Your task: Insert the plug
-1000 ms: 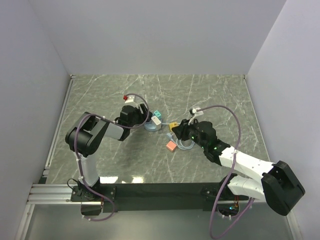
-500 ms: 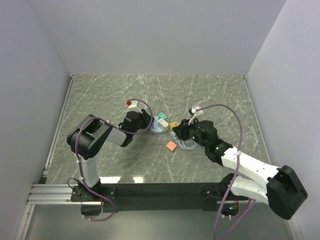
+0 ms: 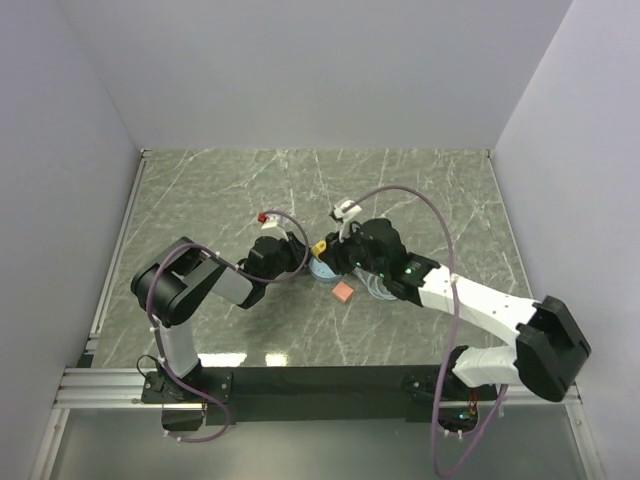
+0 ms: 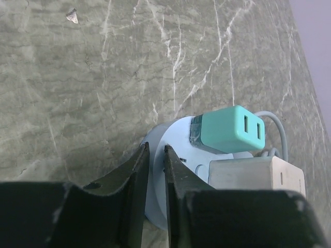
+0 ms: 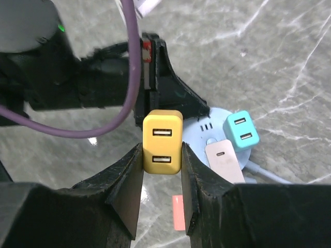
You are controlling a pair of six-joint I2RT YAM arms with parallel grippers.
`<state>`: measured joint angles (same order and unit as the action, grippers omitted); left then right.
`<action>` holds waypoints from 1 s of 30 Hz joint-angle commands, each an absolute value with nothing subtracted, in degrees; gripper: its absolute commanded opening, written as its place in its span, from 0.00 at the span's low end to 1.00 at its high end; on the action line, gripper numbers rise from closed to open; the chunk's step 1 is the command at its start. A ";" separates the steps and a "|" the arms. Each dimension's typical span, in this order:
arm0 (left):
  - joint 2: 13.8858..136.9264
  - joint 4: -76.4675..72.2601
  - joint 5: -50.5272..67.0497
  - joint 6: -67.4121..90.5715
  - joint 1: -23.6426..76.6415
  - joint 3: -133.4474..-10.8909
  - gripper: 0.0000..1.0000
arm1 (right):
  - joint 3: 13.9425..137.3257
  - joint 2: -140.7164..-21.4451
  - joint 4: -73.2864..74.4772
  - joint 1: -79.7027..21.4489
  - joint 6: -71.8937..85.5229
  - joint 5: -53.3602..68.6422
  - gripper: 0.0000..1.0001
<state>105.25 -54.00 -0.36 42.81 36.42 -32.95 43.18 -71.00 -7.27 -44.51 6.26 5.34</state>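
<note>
Right claw [image 5: 162, 155] is clamping the yellow plug [image 5: 162, 140], holding it near the round blue hub [image 4: 173, 137] and not touching it. Teal plug [image 4: 227, 128] and beige plug [image 4: 256, 175] are sitting in the hub. Left claw [image 4: 154, 155] is standing narrow at the hub's rim; cannot tell whether it is gripping. Hub is resting on the bench [image 4: 77, 77].

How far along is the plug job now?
Done: teal plug and beige plug sit in the blue hub. In hand: right claw holds the yellow plug near the hub, not yet inserted; left claw pinches the hub's rim. Remaining: push it in. A pink plug lies on the table.
</note>
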 commanded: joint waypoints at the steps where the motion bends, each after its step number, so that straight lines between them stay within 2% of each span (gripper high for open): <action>1: 105.03 -50.01 2.63 41.92 37.09 -31.20 0.22 | 49.81 -75.05 1.29 -44.82 1.24 6.59 0.00; 10: 103.71 -49.04 4.92 39.73 36.83 -32.08 0.22 | 53.61 -80.06 10.97 -44.65 -5.88 9.14 0.00; 18: 107.66 -53.35 9.67 40.78 34.98 -34.10 0.19 | 53.88 -84.46 9.76 -43.60 -9.58 10.19 0.00; 30: 107.84 -50.54 9.49 38.32 33.58 -36.21 0.17 | 59.15 -90.61 10.54 -43.33 -12.21 7.21 0.00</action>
